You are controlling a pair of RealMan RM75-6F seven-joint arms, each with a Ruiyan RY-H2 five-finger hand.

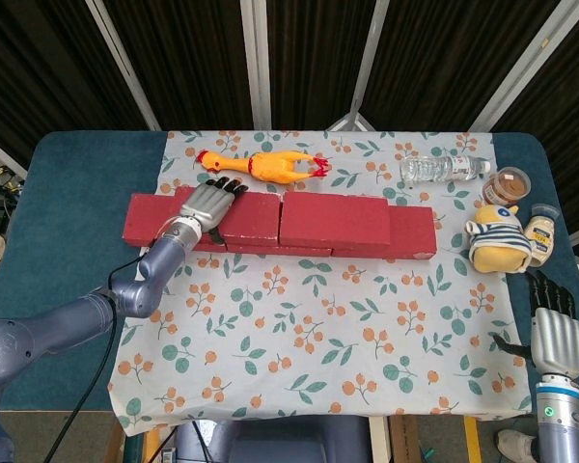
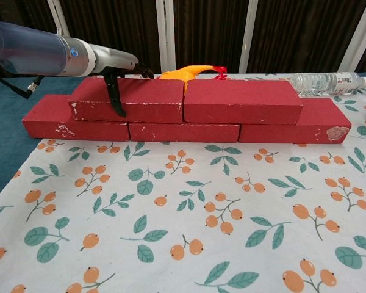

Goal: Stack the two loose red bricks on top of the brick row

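Five red bricks [image 2: 243, 101], three in the bottom row and two stacked above; one rubber chicken [image 1: 262, 165]; one water bottle [image 1: 444, 169]; one plush toy [image 1: 497, 237]; two small jars [image 1: 507, 184]; two robot hands [image 1: 207, 205]
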